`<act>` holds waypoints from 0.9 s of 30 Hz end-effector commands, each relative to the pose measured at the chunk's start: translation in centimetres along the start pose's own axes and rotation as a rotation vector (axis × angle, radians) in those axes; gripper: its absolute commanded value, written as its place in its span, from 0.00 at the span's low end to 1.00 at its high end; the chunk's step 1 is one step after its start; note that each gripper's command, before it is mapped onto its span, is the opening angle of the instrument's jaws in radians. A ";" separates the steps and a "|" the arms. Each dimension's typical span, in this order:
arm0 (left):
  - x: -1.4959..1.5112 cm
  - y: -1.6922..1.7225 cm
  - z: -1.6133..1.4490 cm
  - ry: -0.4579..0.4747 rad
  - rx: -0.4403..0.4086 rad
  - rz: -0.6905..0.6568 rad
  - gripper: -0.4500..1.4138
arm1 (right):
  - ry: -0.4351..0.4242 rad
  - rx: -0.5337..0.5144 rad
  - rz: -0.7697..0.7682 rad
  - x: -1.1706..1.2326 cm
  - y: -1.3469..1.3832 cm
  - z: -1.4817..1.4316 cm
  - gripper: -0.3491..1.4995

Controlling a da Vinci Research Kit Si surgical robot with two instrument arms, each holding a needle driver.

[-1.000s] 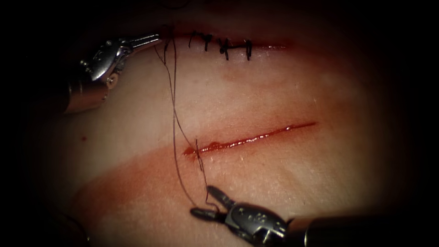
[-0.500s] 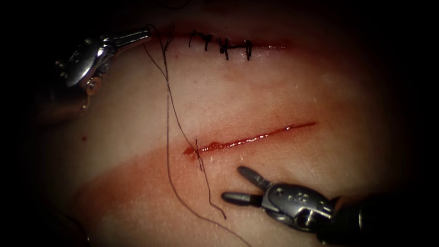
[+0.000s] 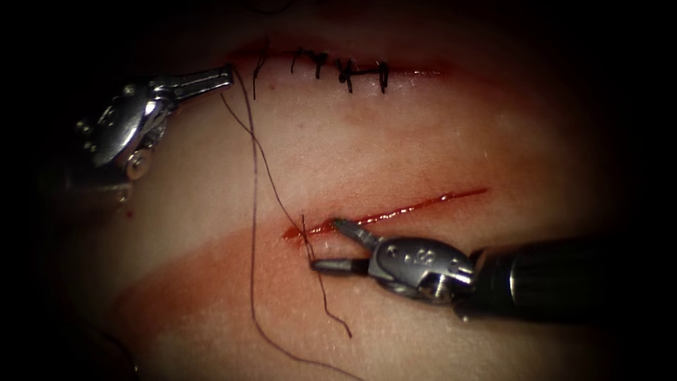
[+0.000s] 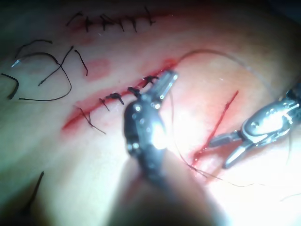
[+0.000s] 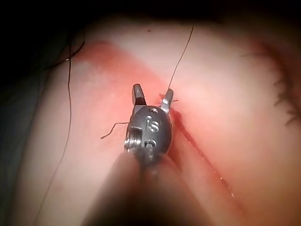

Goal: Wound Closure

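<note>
Glossy metal tools [image 3: 331,247], wet tissue [image 3: 423,141]

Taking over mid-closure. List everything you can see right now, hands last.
tissue: one, pale pink, fills the field.
open cut: one, red, centre, slanting; a single stitch at its left end.
red fluid: glossy, lying along the open cut.
stitched cuts: two, dark stitches, beyond the open cut.
thread: dark, runs from the left hand down to that stitch, tails trailing below.
cut ends of thread: several, dark, loose on the tissue.
left hand: metal, upper left, shut on the thread.
right hand: metal, open, empty, straddling the open cut's left end.
</note>
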 end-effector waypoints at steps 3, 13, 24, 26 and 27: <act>-0.03 -0.01 0.04 0.002 -0.004 0.002 0.00 | 0.015 0.013 -0.025 -0.10 -0.05 0.24 0.98; 0.22 0.00 0.12 0.007 -0.003 0.015 0.00 | 0.011 -0.012 -0.052 -0.10 -0.08 0.34 0.98; 0.18 0.06 0.16 0.012 -0.010 0.020 0.00 | 0.007 -0.030 -0.073 -0.11 -0.04 0.51 0.98; 0.17 0.07 0.15 0.012 -0.010 0.021 0.00 | 0.007 -0.028 -0.073 -0.11 -0.01 0.49 0.98; 0.16 0.07 0.15 0.012 -0.011 0.021 0.00 | 0.007 -0.026 -0.073 -0.11 -0.01 0.47 0.98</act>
